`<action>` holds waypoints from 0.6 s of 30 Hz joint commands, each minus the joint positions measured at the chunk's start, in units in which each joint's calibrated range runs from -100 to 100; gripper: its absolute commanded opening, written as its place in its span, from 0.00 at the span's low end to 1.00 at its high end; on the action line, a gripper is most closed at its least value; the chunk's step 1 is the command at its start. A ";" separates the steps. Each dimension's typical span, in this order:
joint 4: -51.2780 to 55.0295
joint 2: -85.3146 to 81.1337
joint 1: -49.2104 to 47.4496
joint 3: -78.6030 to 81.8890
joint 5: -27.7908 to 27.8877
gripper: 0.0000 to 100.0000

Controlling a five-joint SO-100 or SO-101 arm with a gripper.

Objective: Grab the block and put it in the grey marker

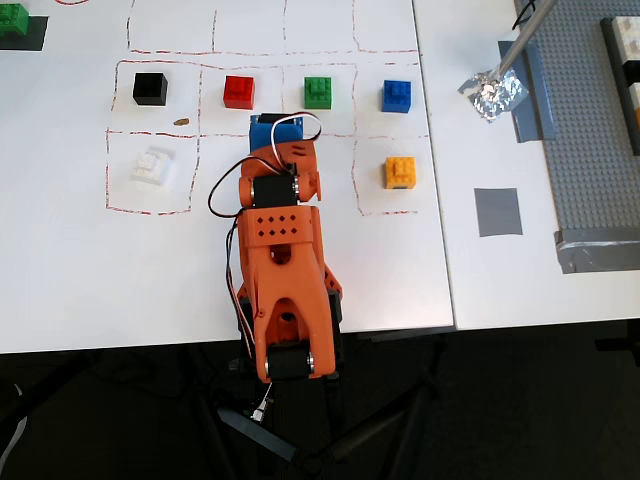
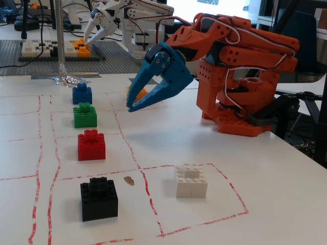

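The blue fingers (image 2: 138,99) are sitting shut and grasping nothing, with the gripper (image 2: 134,105) hanging above the table, folded close to the orange arm (image 2: 240,76). In the fixed view the block (image 2: 191,180) is lying near the camera in a red-outlined cell, well apart from the tips. In the overhead view it (image 1: 152,166) is left of the arm and the grey marker (image 1: 497,212) far right. The reach probably needs opening wide, squaring to the studded faces and descending straight, avoiding the black brick (image 2: 98,198).
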 commanded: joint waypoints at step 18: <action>11.41 34.90 -13.81 -44.79 12.21 0.00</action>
